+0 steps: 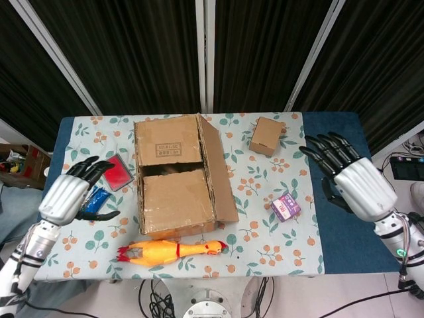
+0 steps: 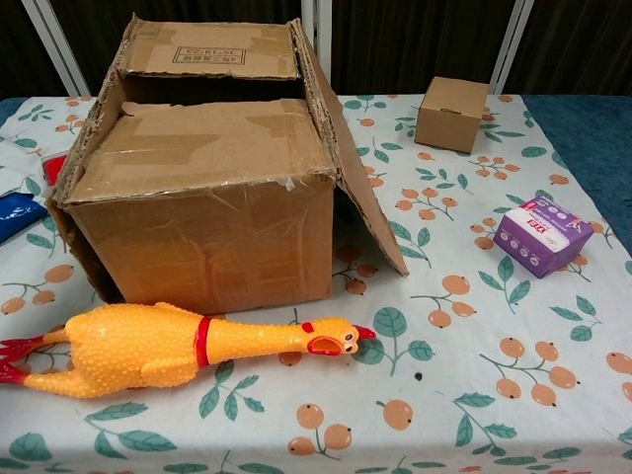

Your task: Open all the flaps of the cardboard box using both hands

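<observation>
We found the large brown cardboard box (image 1: pixel 177 177) standing on the floral-cloth tabletop (image 1: pixel 265 252), a little left of the middle and reaching from near the far edge most of the way to the near edge. Its right-hand flap (image 2: pixel 357 168) was already folded out and sloped down to the cloth. The far flap (image 1: pixel 167 140) and the near flap (image 1: pixel 175 200) lay flat across the top with a dark slot between them, so we judged both were left to lift; the left side was not clear enough for us to call. By our reckoning roughly a quarter of the job was done.

Our right hand (image 1: pixel 352 179) hung over the blue right end of the tabletop, well apart from the box, its fingers (image 1: pixel 326 147) spread and touching nothing. Our left hand (image 1: pixel 68 195) hovered over the left edge above a blue packet (image 1: pixel 97 197), near a flat red square pad (image 1: pixel 115 171), its fingers (image 1: pixel 91 167) likewise apart and empty. Neither hand showed in the chest view.
</observation>
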You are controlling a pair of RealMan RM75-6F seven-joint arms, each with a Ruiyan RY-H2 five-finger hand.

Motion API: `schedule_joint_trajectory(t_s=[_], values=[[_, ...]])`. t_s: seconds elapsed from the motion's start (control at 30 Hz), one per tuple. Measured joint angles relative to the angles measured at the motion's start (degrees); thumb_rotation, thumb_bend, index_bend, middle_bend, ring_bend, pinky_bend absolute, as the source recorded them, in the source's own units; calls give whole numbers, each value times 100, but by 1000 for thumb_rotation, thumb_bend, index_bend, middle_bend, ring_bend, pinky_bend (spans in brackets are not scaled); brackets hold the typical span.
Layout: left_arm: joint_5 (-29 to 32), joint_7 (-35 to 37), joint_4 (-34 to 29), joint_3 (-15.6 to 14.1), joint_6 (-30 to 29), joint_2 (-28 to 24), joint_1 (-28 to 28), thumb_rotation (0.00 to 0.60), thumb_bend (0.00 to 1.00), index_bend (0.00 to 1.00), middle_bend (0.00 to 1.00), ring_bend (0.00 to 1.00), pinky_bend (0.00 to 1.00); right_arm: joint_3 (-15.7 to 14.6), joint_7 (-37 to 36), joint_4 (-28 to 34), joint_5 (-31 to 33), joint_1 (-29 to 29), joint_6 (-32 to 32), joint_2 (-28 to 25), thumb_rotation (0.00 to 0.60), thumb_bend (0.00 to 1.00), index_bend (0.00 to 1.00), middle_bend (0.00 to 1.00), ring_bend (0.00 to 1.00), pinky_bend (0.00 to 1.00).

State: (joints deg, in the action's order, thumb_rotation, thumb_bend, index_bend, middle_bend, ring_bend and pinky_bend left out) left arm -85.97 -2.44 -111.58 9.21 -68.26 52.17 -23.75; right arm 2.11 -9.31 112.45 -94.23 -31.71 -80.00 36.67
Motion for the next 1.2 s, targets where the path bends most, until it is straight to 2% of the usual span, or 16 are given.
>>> schedule_joint_trajectory(t_s=[0.17, 0.23, 0.43, 0.67, 0.93, 1.2], values=[[419, -209, 309, 404, 403, 706, -674, 527, 0, 116, 138, 85, 202, -1, -593, -368, -107, 488, -505, -45, 600, 699, 0, 0, 0, 0], [608, -422, 543, 535, 559, 1054, -959, 594, 0, 100, 117, 85, 202, 0, -793, -486, -121, 620, -613, -58, 600, 697, 0, 0, 0, 0], [1071, -896, 1481, 765, 821, 2177, -1615, 600, 0, 69, 62, 67, 201, 29, -1226, -822, -140, 929, -819, -50, 600, 696, 0, 0, 0, 0], [1229, -1372, 2769, 793, 837, 3174, -2113, 600, 0, 44, 15, 51, 198, 140, -1536, -1058, -54, 1064, -834, -18, 600, 690, 0, 0, 0, 0], [527, -1609, 4234, 514, 356, 3838, -2369, 600, 0, 14, 0, 24, 193, 283, -1715, -1225, 8, 1098, -709, 108, 600, 686, 0, 0, 0, 0], [-30, -1607, 5584, 504, -584, 4397, -2551, 600, 0, 0, 0, 22, 189, 371, -1774, -1320, 43, 1131, -602, 190, 600, 684, 0, 0, 0, 0]])
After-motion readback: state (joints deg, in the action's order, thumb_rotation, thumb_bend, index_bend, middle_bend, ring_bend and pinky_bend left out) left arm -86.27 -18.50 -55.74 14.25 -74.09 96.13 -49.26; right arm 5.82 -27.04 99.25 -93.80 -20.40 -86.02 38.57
